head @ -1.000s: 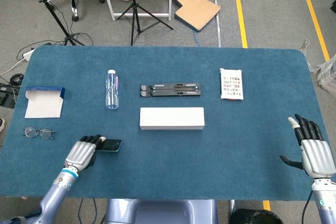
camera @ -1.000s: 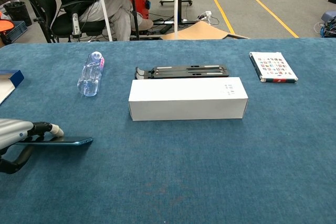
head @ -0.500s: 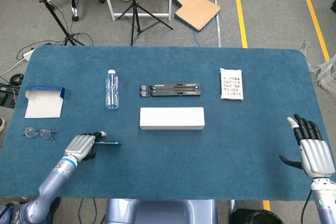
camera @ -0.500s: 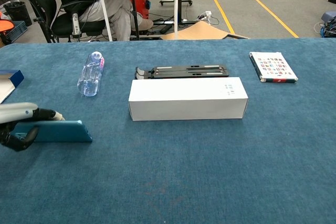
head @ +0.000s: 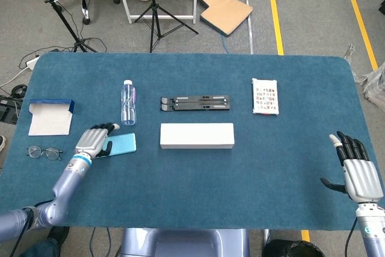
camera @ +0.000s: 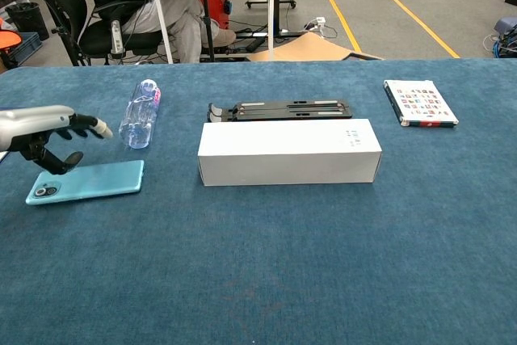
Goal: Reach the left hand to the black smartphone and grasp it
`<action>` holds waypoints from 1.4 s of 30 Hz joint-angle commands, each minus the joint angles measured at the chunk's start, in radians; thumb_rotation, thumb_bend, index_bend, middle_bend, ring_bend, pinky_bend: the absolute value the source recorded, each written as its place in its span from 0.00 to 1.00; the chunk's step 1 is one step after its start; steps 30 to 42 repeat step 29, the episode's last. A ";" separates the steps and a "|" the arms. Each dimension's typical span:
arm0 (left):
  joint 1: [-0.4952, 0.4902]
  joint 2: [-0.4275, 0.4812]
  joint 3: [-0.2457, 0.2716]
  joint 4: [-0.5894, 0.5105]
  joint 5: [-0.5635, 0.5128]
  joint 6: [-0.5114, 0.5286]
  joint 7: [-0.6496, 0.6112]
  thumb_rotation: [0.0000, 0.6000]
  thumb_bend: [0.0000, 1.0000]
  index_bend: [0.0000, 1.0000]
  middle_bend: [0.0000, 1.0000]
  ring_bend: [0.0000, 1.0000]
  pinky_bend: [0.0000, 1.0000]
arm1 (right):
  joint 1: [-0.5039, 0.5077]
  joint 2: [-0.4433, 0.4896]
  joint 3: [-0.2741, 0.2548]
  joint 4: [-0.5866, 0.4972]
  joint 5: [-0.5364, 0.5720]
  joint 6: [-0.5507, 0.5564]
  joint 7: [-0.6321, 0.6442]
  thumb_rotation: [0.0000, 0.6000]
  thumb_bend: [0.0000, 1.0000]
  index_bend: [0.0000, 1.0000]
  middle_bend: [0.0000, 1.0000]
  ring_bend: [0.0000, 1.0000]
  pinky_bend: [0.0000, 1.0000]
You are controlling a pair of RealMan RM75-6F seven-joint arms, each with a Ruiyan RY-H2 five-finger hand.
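- The smartphone (head: 122,144) (camera: 87,181) lies flat on the blue table (head: 192,191), teal back up with the camera lens at its left end in the chest view, near the table's left side, just below the water bottle and left of the white box.
- The left hand (head: 94,140) (camera: 44,131) is over the phone's left end; its fingers (camera: 90,125) are spread above the phone and the thumb curls down toward the phone's top edge. The chest view shows the fingers clear of the phone, so the hand is released and holds nothing; whether the thumb tip touches the phone I cannot tell.
- At the far left, an open blue-and-white carton (head: 50,117) lies flat, with a pair of eyeglasses (head: 44,152) just below it in the head view.
- A clear water bottle (head: 128,103) (camera: 140,114) lies on its side, cap pointing away from the robot, just beyond the phone.
- A long white box (head: 197,135) (camera: 289,152) sits near the table's middle, apart from the phone.
- A black folded stand (head: 195,103) (camera: 279,109) lies just behind the white box.
- A small book with a patterned cover (head: 265,96) (camera: 420,103) lies flat toward the right, well apart from the box.
- The right hand (head: 357,169) hovers above the table's right edge, well apart from everything, fingers extended and parted, holding nothing.
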 commanded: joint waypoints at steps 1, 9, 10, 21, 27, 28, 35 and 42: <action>0.066 0.027 0.009 -0.005 0.232 0.082 -0.168 1.00 0.68 0.17 0.08 0.06 0.08 | 0.000 0.001 0.000 -0.003 -0.003 0.002 0.000 1.00 0.00 0.00 0.00 0.00 0.00; 0.154 0.153 0.037 -0.091 0.497 0.287 -0.278 1.00 0.68 0.15 0.06 0.03 0.08 | -0.004 0.009 0.000 -0.013 -0.010 0.014 0.014 1.00 0.00 0.00 0.00 0.00 0.00; 0.167 0.168 0.038 -0.097 0.520 0.321 -0.275 1.00 0.66 0.12 0.03 0.02 0.06 | -0.005 0.010 0.000 -0.013 -0.011 0.015 0.016 1.00 0.00 0.00 0.00 0.00 0.00; 0.339 0.349 0.069 -0.250 0.566 0.571 -0.187 1.00 0.05 0.00 0.00 0.00 0.00 | -0.005 0.015 -0.005 -0.025 -0.032 0.024 0.022 1.00 0.00 0.00 0.00 0.00 0.00; 0.418 0.379 0.114 -0.223 0.608 0.635 -0.247 1.00 0.05 0.00 0.00 0.00 0.00 | -0.003 0.013 -0.007 -0.032 -0.042 0.028 0.015 1.00 0.00 0.00 0.00 0.00 0.00; 0.427 0.381 0.118 -0.217 0.609 0.639 -0.253 1.00 0.05 0.00 0.00 0.00 0.00 | -0.003 0.013 -0.007 -0.033 -0.044 0.028 0.015 1.00 0.00 0.00 0.00 0.00 0.00; 0.434 0.381 0.122 -0.210 0.613 0.642 -0.257 1.00 0.05 0.00 0.00 0.00 0.00 | -0.003 0.013 -0.007 -0.034 -0.045 0.029 0.015 1.00 0.00 0.00 0.00 0.00 0.00; 0.434 0.381 0.122 -0.210 0.613 0.642 -0.257 1.00 0.05 0.00 0.00 0.00 0.00 | -0.003 0.013 -0.007 -0.034 -0.045 0.029 0.015 1.00 0.00 0.00 0.00 0.00 0.00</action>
